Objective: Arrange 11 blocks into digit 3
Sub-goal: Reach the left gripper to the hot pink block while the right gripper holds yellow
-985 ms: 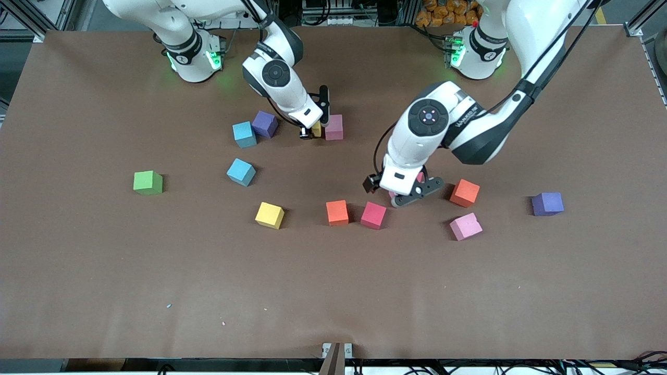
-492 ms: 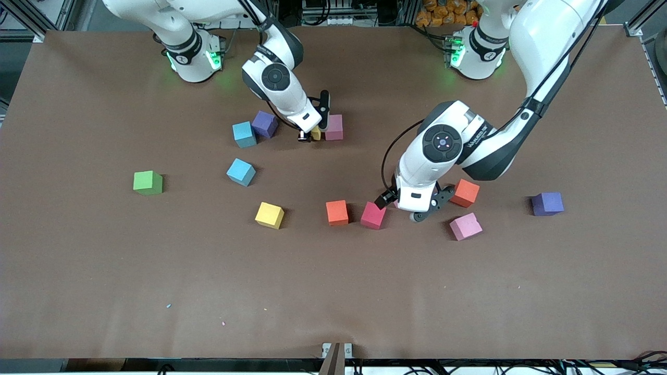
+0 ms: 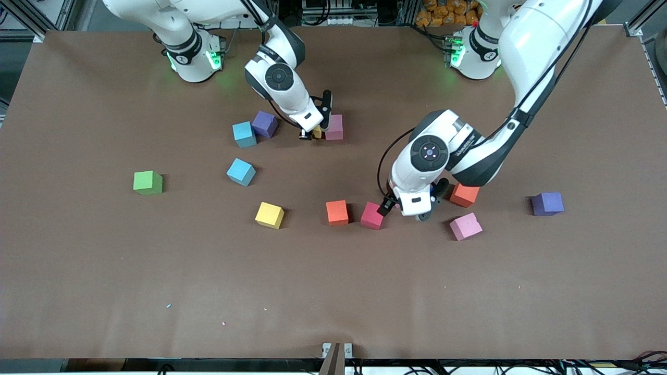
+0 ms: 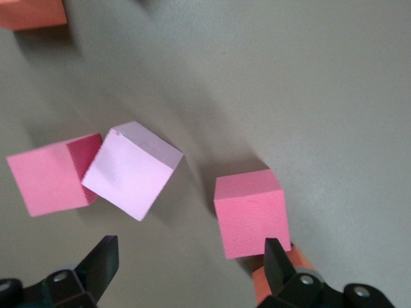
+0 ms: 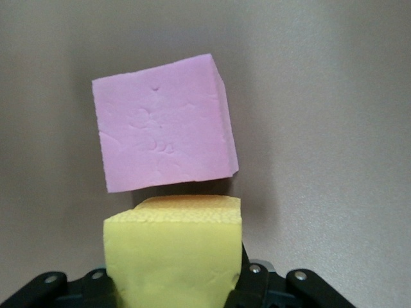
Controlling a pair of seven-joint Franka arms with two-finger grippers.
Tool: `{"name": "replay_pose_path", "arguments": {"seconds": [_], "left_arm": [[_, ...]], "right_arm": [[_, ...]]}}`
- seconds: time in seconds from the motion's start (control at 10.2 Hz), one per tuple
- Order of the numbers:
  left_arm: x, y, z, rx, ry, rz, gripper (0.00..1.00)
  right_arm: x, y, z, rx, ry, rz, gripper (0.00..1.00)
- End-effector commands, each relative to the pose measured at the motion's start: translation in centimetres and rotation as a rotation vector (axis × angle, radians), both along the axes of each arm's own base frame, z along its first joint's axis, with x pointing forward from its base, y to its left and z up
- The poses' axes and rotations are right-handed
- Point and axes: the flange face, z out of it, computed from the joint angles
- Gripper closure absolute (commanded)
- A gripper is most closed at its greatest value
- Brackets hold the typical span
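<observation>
- Yellow foam is what your right gripper (image 3: 316, 131) is clenched on: a yellow cube (image 5: 173, 253) held just beside the pink cube (image 3: 334, 127) that sits on the table (image 3: 104, 271), to its left in the front view. Take that pink cube as your landmark.
- From the right wrist view, the yellow cube's face runs nearly parallel to the pink cube's, with only a thin gap between them; whether the yellow one already rests on the table I cannot tell.
- My judgement: you are seating the second cube of the digit 3. Next, close that gap squarely, then release without nudging the pink cube.
- Your left gripper (image 4: 186, 266) hangs with its jaws spread wide and nothing between them, well nearer the front camera than the landmark, well above a cluster: a light pink cube (image 4: 131, 170) touching a dark pink cube (image 4: 48, 179), and another dark pink cube (image 4: 249, 212) close by.
- No figure is formed yet; other cubes lie scattered, including a spare green cube (image 3: 148, 182).
</observation>
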Motion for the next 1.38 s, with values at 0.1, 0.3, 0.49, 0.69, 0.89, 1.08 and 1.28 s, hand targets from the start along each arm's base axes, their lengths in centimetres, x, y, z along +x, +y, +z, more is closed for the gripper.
{"name": "replay_pose_path", "arguments": {"seconds": [0.1, 0.3, 0.49, 0.69, 0.89, 1.08, 1.28], "left_arm": [[1.0, -2.4, -1.4, 0.054, -0.034, 0.099, 0.00], [1.0, -2.6, -1.6, 0.061, -0.039, 0.110, 0.00], [1.0, -2.6, -2.4, 0.063, -0.026, 0.133, 0.00], [1.5, -2.9, -2.8, 0.060, -0.031, 0.149, 0.00], [2.1, -3.3, -3.1, 0.049, -0.034, 0.149, 0.00], [2.4, -3.2, -2.9, 0.042, -0.045, 0.150, 0.00], [2.4, -3.2, -3.4, 0.044, -0.039, 0.149, 0.00]], "right_arm": [[-0.3, 0.8, -0.5, -0.008, 0.007, -0.003, 1.00], [-0.1, 1.5, -0.3, 0.003, 0.004, -0.002, 1.00], [0.0, 1.7, -0.3, 0.006, 0.005, -0.001, 1.00], [-0.1, 1.7, -0.7, 0.002, 0.011, -0.001, 1.00], [-0.5, 2.1, -0.7, 0.002, 0.012, 0.003, 1.00], [-0.4, 2.3, -0.9, 0.004, 0.015, 0.001, 1.00], [-0.2, 2.2, -0.9, 0.003, 0.014, 0.000, 1.00]]}}
